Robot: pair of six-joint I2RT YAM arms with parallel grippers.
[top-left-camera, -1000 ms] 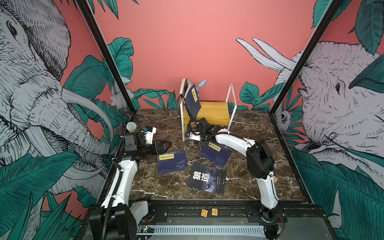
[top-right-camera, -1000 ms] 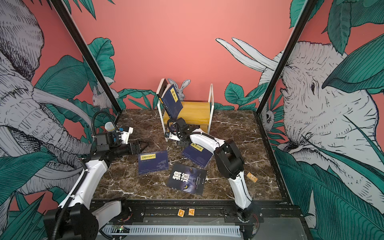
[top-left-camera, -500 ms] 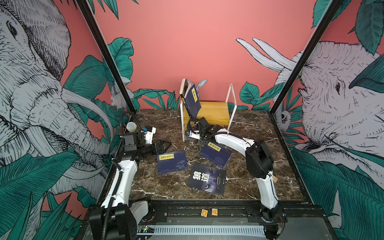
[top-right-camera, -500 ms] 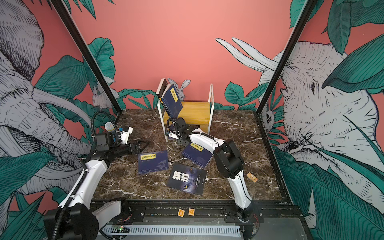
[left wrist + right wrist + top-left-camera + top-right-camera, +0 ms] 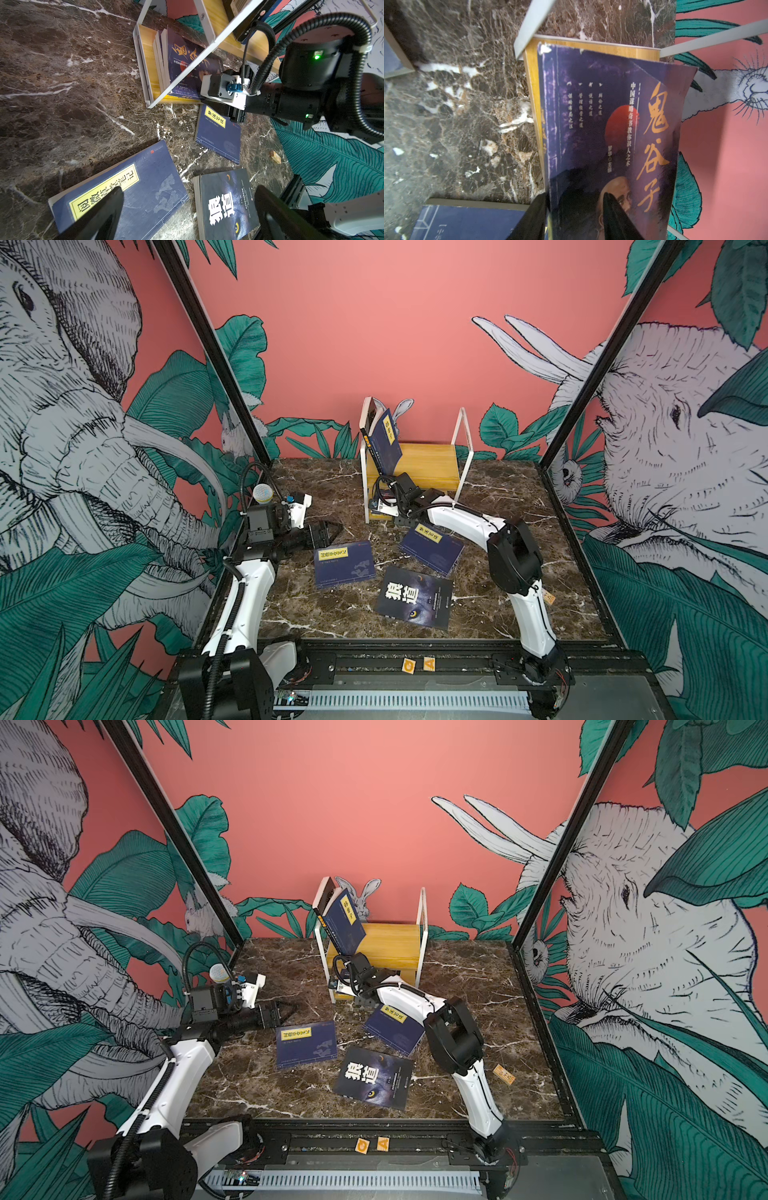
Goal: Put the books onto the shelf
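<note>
You have the right gripper (image 5: pixel 574 194) at the lower board of the shelf (image 5: pixel 428 466). It is clamped on a purple book (image 5: pixel 591 124) that stands tilted there, with one finger on the cover and its mate at the spine edge. The left gripper (image 5: pixel 332 531) hangs over the marble table (image 5: pixel 316 485), fingers spread wide and holding nothing, just beside a flat navy book (image 5: pixel 344 562). A second navy book (image 5: pixel 430 545) lies near the shelf foot, partly under the right arm. The black wolf-eye book (image 5: pixel 413 597) lies flat towards the front rail. A third navy book (image 5: pixel 384 439) leans on the upper board against the frame loop.
</note>
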